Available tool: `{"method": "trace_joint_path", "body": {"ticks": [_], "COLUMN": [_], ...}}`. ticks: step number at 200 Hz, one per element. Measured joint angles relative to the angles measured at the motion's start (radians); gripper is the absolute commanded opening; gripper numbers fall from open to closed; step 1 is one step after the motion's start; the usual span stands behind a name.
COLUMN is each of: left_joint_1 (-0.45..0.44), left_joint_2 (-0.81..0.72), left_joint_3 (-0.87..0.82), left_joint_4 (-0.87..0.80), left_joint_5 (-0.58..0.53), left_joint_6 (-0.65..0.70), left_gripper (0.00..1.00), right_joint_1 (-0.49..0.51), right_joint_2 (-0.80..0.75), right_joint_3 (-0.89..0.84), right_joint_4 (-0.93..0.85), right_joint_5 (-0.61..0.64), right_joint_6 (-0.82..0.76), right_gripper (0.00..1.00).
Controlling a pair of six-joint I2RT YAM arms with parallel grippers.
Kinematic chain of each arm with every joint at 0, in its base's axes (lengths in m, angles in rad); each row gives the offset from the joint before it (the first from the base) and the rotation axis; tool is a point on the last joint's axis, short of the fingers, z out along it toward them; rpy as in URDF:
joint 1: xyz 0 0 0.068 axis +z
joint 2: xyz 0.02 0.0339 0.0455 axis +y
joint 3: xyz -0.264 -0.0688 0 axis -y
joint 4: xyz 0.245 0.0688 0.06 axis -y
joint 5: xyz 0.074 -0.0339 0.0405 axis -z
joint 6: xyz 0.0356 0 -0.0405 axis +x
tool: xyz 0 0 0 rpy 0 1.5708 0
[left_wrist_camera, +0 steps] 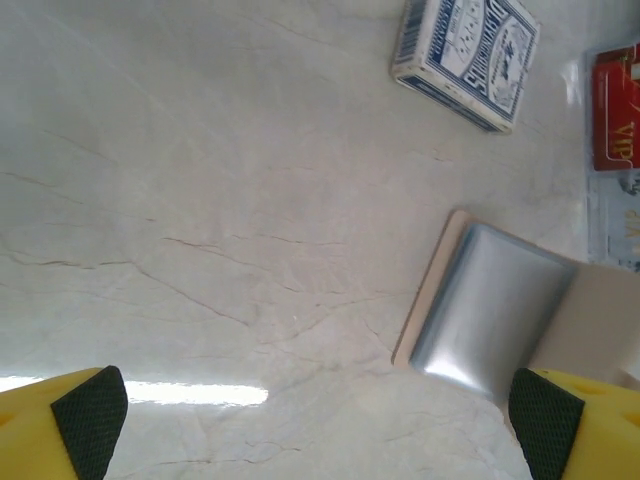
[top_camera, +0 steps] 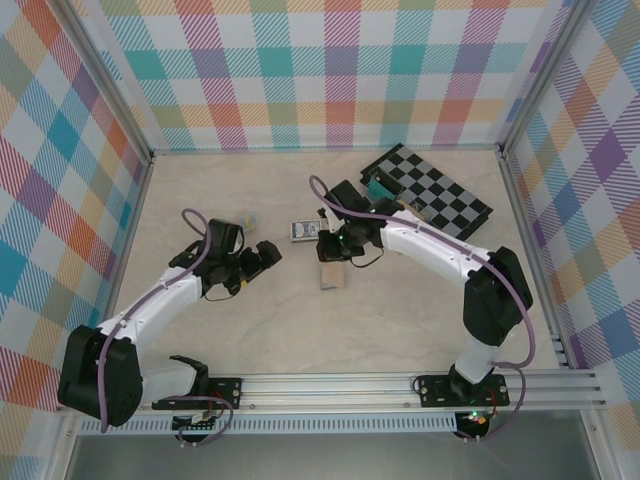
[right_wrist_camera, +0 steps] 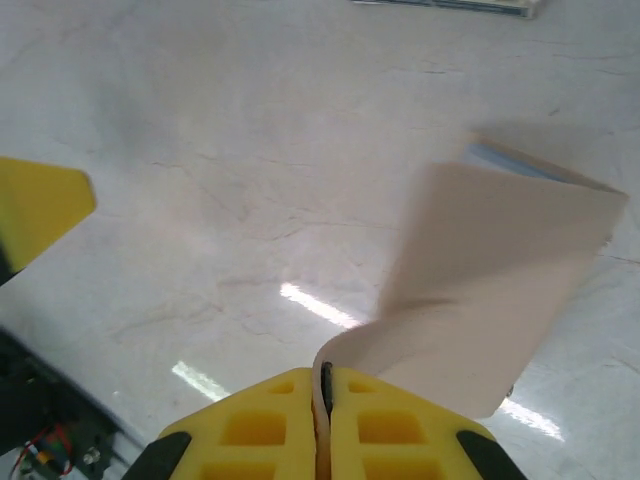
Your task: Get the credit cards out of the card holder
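Right fingers (right_wrist_camera: 262, 432) seemingly pinch card holder (right_wrist_camera: 500, 290) flap; left fingers (left_wrist_camera: 88, 418) spread.

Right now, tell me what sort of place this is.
Probably a robot test cell, not a home: plaid walls box in a table, two arms are bolted to an aluminium rail, and a chessboard lies there.
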Motion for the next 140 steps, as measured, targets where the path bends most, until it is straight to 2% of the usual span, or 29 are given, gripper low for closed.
{"method": "trace_joint_path", "body": {"ticks": [44, 77, 117, 140], "left_joint_1": [0.012, 0.012, 0.012, 0.005], "left_joint_2": [-0.048, -0.047, 0.051, 0.116], "left_joint_3": [-0.083, -0.090, -0.056, -0.029], "left_joint_4": [-0.003, 0.021, 0.065, 0.095], "left_joint_5": [0.009, 0.083, 0.204, 0.258], "left_joint_6": [-0.004, -0.004, 0.011, 0.019], "left_gripper": [1.00, 1.00, 0.92, 0.83], "right_joint_1": [0.005, 0.004, -0.020, -0.058], "right_joint_2": [0.016, 0.011, -0.008, -0.008], "right_joint_3": [-0.050, -0.093, -0.171, -0.217], "right_joint_4": [0.051, 0.103, 0.112, 0.100], "right_joint_5": [-0.049, -0.039, 0.005, 0.053], "right_joint_6": [0.059, 0.107, 0.143, 0.158], "right_gripper": [0.06, 0.07, 0.07, 0.07]}}
